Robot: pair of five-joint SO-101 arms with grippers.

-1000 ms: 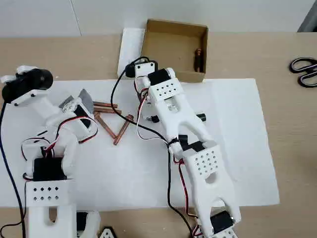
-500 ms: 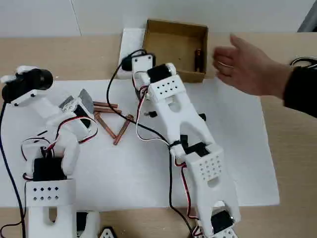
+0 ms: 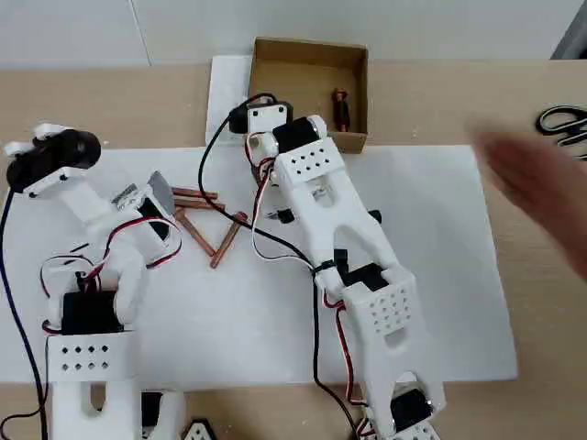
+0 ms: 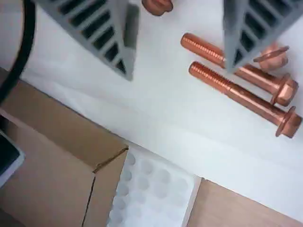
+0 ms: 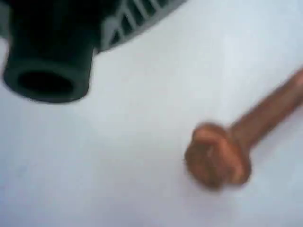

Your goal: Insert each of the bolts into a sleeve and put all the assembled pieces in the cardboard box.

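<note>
On my high feed the cardboard box [image 3: 298, 90] has slid sideways since half a second ago, toward the left arm's side, and the white foam sheet [image 3: 227, 87] under it has gone with it. The person's hand [image 3: 532, 183], which was right beside the box then, is now well away from it, out past the side opposite the left arm.

The box holds one assembled piece [image 3: 340, 110], a bolt in its sleeve. It lies a little off the box wall on the side away from the left arm (against that wall before the slide).

The loose bolts [image 3: 197, 197] lie on the white paper [image 3: 440, 275] in front of the box, off toward the left arm's side.

The left gripper [image 4: 179, 66] hovers over those bolts with its jaws spread wide and nothing between them. Two bolts lie side by side under it, and the box's brown wall shows just beyond.

The right arm [image 3: 321, 202] stretches up to the box's front wall, much as it did half a second ago. At the right gripper [image 5: 128, 21] a black sleeve [image 5: 47, 71] sits close against it, with a bolt head [image 5: 218, 158] on the paper nearby. Whether that gripper is clamped on the sleeve I cannot tell.
</note>
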